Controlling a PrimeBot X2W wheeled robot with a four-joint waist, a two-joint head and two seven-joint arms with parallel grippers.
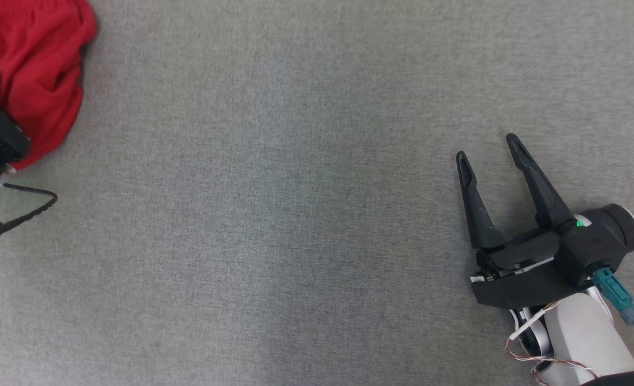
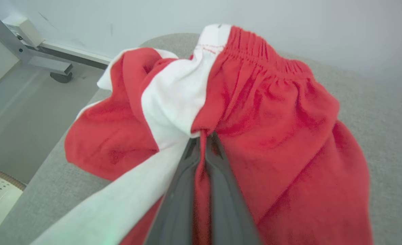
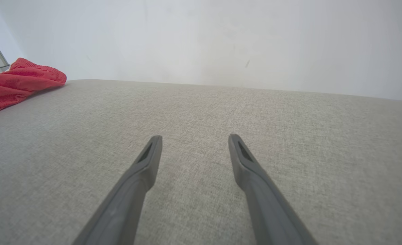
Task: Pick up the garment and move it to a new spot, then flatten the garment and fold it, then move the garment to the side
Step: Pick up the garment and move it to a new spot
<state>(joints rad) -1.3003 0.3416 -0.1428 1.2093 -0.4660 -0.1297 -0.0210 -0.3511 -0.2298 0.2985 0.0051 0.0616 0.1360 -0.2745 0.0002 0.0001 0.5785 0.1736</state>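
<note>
Left wrist view: left gripper (image 2: 204, 136) tight on red garment (image 2: 282, 129).

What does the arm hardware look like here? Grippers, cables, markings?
Right gripper: two long tapered black fingers, black body, green light, teal connector, white forearm, thin red-white wires. Left gripper: equally dark, slim.

Your table (image 1: 306, 225) is covered in grey woven cloth, and on it you have a crumpled red and white garment (image 1: 41, 75), lying at the far left near the table's edge
</note>
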